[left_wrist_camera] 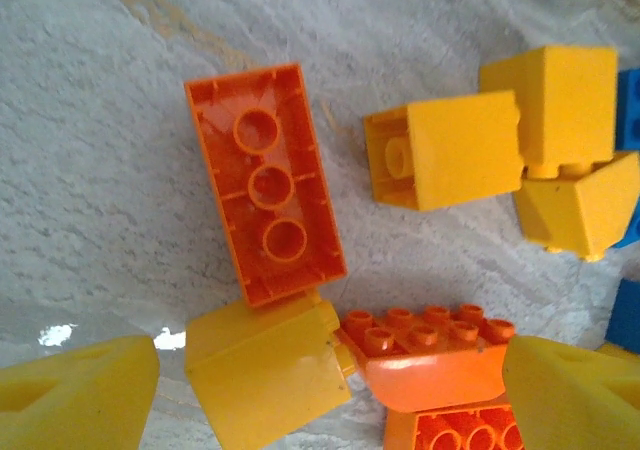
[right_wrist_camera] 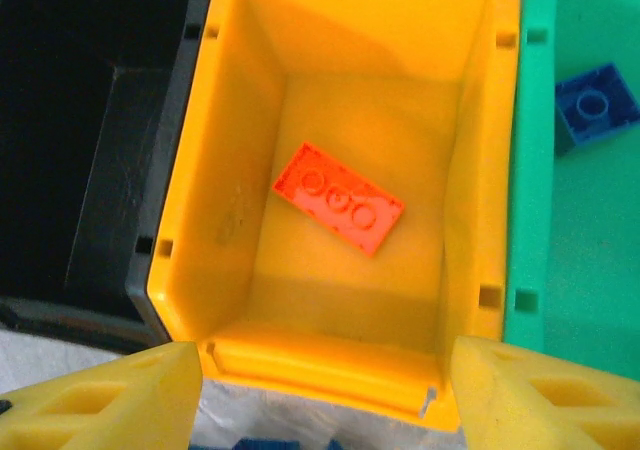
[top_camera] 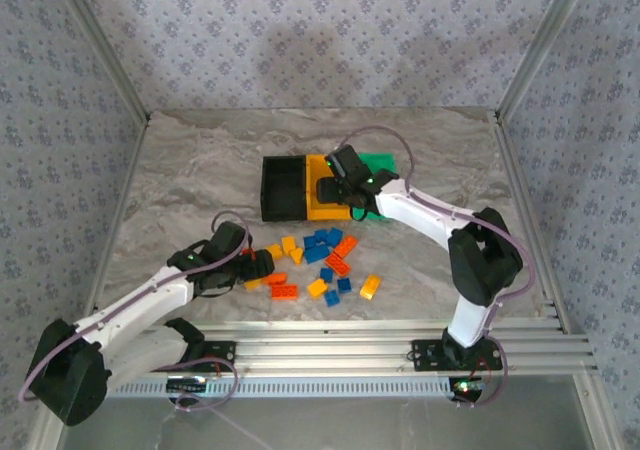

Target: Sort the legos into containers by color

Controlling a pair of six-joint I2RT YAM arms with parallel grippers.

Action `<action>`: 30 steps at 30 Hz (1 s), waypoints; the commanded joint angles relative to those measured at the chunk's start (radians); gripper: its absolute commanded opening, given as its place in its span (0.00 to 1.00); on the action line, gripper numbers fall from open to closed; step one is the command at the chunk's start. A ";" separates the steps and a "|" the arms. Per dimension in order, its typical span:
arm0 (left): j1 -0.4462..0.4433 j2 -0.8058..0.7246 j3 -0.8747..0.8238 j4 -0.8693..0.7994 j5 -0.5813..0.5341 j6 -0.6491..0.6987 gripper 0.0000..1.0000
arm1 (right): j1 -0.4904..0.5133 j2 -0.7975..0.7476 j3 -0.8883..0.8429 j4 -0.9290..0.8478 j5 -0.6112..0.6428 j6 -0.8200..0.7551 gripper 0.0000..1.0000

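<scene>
The row comprises a black bin point(right_wrist_camera: 90, 150), a yellow-orange bin point(right_wrist_camera: 240, 170) and a green bin point(right_wrist_camera: 590, 270). The yellow-orange bin contains a red-orange brick point(right_wrist_camera: 338, 198); the green bin contains a blue brick point(right_wrist_camera: 597, 105). The loose bricks point(top_camera: 316, 252) are yellow-orange, red-orange and blue. The table point(top_camera: 200, 170) has grey-beige marble veining; the walls point(top_camera: 320, 30) carry a pale grey floral print.

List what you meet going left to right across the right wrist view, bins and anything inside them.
black bin → yellow-orange bin, with one red-orange brick on its floor → green bin, with one blue brick inside
</scene>
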 commanded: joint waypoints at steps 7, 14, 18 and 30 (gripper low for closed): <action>-0.015 0.065 -0.037 -0.027 -0.034 -0.046 0.79 | 0.008 -0.147 -0.164 0.078 0.015 0.046 0.69; -0.015 0.099 -0.051 0.002 -0.048 -0.057 0.62 | 0.004 -0.178 -0.201 0.081 0.022 0.054 0.69; -0.015 0.096 -0.050 0.002 -0.049 -0.051 0.50 | 0.002 -0.183 -0.209 0.081 0.025 0.054 0.69; -0.016 0.031 -0.046 -0.055 -0.024 -0.053 0.38 | -0.012 -0.190 -0.228 0.086 0.026 0.067 0.69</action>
